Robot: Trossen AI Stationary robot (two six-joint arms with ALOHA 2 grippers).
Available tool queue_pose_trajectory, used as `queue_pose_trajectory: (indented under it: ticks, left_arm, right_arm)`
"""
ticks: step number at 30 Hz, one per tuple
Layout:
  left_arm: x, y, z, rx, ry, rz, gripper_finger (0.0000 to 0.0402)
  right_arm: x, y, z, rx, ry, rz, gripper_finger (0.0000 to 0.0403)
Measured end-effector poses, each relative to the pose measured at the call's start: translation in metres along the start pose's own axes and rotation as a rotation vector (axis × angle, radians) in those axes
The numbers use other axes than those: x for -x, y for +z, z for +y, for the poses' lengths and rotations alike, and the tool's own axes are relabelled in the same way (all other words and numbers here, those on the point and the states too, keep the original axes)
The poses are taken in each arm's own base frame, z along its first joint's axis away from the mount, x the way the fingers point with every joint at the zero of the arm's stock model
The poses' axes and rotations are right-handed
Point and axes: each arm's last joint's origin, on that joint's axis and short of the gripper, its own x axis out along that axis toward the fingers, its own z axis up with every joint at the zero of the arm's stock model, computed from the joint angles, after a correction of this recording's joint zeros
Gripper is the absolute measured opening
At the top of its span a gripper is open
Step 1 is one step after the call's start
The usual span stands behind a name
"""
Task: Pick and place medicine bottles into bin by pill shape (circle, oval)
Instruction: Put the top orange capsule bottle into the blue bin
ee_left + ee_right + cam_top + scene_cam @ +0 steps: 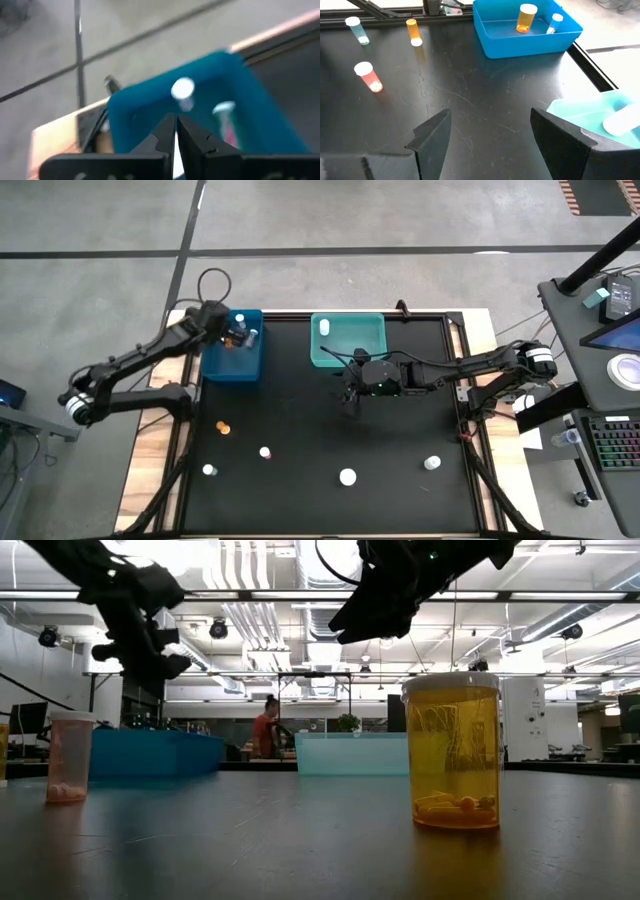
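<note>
The left gripper (232, 330) hovers over the blue bin (214, 366), its fingers (165, 131) nearly closed on nothing; three bottles already lie inside. The right gripper (350, 393) hangs beside the teal bin (348, 356), fingers wide apart and empty. Five bottles remain on the desk (300, 430). The orange bottle (222, 426) stands on its cap, long axis vertical, so the fingers should close across its body. The others stand upright, caps up

five capped bottles (347, 477) scattered on the table, four more inside the bins.
</note>
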Motion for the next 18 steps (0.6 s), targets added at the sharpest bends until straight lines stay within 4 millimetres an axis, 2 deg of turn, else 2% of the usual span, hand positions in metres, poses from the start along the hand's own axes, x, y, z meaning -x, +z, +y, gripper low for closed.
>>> queue_pose_trajectory:
  ticks: [5,11,18]
  left_arm:
    - [-0.014,0.002,0.0,-0.079,-0.033,0.178,0.0]
    - [-0.035,-0.004,-0.007,-0.126,-0.034,0.273,0.0]
    - [-0.048,-0.009,-0.013,-0.149,-0.021,0.332,0.0]
  right_arm:
    - [0.0,0.0,0.0,-0.004,0.0,0.001,0.0263]
    - [0.0,0.0,0.0,-0.004,0.0,0.001,0.0263]
    - [-0.008,-0.007,0.001,0.001,-0.003,0.032,0.0263]
